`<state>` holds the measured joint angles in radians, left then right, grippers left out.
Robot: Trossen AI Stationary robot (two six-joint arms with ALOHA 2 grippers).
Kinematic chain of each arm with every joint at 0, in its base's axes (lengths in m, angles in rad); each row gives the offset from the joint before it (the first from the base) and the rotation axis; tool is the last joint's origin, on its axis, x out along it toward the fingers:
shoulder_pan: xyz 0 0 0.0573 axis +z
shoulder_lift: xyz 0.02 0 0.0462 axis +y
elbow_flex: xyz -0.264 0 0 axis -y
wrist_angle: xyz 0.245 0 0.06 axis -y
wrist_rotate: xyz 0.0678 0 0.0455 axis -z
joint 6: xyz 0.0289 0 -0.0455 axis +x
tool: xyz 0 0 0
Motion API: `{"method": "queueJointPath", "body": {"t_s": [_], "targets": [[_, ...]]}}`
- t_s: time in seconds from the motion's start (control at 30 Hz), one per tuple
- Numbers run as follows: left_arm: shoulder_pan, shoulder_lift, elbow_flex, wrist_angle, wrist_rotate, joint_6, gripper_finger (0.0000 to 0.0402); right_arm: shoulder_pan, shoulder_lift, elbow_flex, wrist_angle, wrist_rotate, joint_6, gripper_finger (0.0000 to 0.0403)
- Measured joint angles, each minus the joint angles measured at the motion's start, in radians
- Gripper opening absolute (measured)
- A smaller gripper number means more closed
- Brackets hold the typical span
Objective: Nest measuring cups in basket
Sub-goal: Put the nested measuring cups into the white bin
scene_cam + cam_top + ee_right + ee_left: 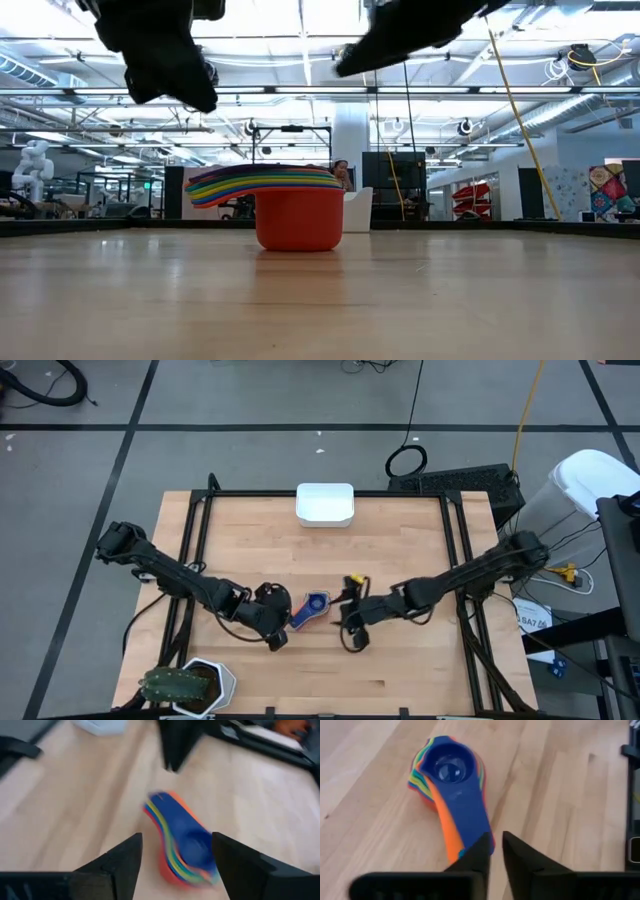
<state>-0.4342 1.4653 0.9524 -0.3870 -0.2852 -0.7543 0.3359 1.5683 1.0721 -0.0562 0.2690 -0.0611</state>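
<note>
Nested measuring cups [290,205] sit mid-table, well apart from the white basket [325,505] at the far edge. The left gripper [494,851] hovers by the handles, fingers nearly pressed together. The right gripper [175,857] hangs above, spread wide and empty.

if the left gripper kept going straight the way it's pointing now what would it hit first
Most likely the handles of the nested measuring cups, which lie just past the left gripper in its wrist view. The gripper seems to sit above the table, so it might pass over them; depth is unclear.
</note>
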Motion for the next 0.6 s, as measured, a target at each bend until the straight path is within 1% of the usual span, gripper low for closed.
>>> {"method": "queueJointPath", "body": {"t_s": [0.1, 0.2, 0.33, 0.4, 0.47, 0.6], "targets": [[0.005, 0.000, 0.000, -0.008, 0.000, 0.000, 0.0101, -0.001, -0.090, -0.014, -0.129, 0.045, 0.029, 0.0229], [0.018, 0.000, 0.000, -0.017, 0.000, -0.002, 0.0167, -0.001, -0.177, -0.068, -0.159, 0.049, 0.049, 0.0226], [0.039, 0.000, -0.001, -0.021, -0.003, -0.027, 0.0251, 0.000, -0.289, -0.164, -0.137, 0.048, 0.091, 0.0225], [0.045, 0.000, -0.001, -0.022, 0.001, -0.047, 0.0287, -0.001, -0.337, -0.212, -0.126, 0.050, 0.119, 0.0225], [0.052, 0.001, -0.001, -0.022, 0.023, -0.065, 0.0318, 0.000, -0.379, -0.264, -0.122, 0.071, 0.150, 0.0224], [0.056, 0.024, -0.002, -0.021, 0.045, -0.087, 0.0372, 0.000, -0.449, -0.358, -0.076, 0.073, 0.208, 0.0224]]}}
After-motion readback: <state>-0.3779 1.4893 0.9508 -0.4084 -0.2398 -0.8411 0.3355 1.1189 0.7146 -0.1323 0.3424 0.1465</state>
